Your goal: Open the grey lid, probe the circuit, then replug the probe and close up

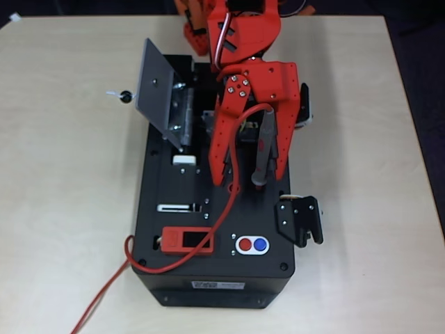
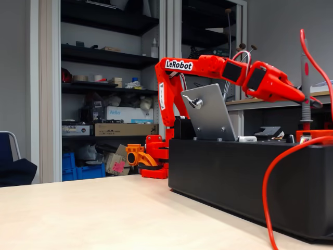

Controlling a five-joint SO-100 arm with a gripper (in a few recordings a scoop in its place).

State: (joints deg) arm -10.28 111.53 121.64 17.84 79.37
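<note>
Red plastic forms the whole arm, and its tool (image 1: 245,177) reaches out over the black box (image 1: 215,275), two long tapered fingers pointing toward the box's front edge. The fingers stand wide apart with the probe (image 1: 263,149) between them; they are spread wide around the grey rod, so the tool does not grip the probe. In the fixed view the probe (image 2: 305,88) stands upright at the tool's tip, its foot close to the box's top. From the probe a thin red wire (image 1: 177,261) loops across the box's top and runs off its front left corner onto the pale wood-grain worktop (image 1: 62,174).

The arm stretches nearly level from its base behind the box, elbow raised, wrist angled slightly down.

The grey lid (image 1: 158,87), a flat matte metal plate with a small black knob (image 1: 126,97), stands tilted open at the box's rear left, hinged along its inner edge. The circuit (image 1: 208,124) sits in the recess beside that hinge, largely hidden beneath the arm. Near the box's front lie a red display (image 1: 185,241) and a red-and-blue button pair (image 1: 252,244).
</note>
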